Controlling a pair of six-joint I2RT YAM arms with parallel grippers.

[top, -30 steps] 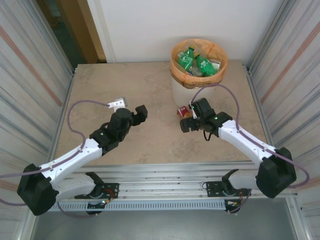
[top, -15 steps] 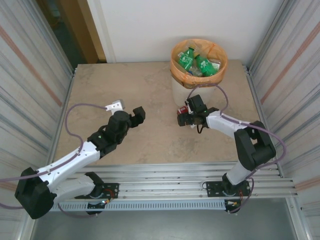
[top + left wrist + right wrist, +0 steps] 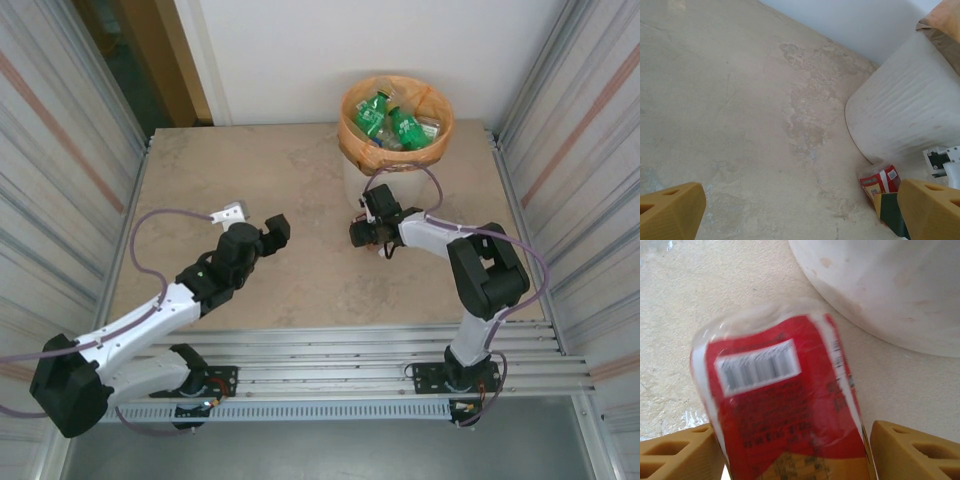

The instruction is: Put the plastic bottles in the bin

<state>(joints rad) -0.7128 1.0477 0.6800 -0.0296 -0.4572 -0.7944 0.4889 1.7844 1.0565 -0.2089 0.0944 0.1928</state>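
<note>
A crushed clear plastic bottle (image 3: 785,425) with a red and yellow label lies on the table at the foot of the bin (image 3: 352,182). It also shows in the left wrist view (image 3: 880,181). My right gripper (image 3: 362,232) is low over it, a yellow finger (image 3: 677,455) pressed on each side of the label. The cream-white bin, lined with an orange bag, holds green bottles (image 3: 375,115) and others. My left gripper (image 3: 255,220) hovers open above bare table to the left, nothing between its fingers (image 3: 670,212).
The bin wall (image 3: 880,285) rises right behind the held bottle, and it also shows in the left wrist view (image 3: 900,115). Metal-ribbed walls (image 3: 60,150) close in both sides of the beige table (image 3: 280,170). A purple cable loops above each arm.
My right arm has swung left and folded in toward the bin's foot, and its jaws have narrowed round the red-labelled bottle. The left arm barely moved.
</note>
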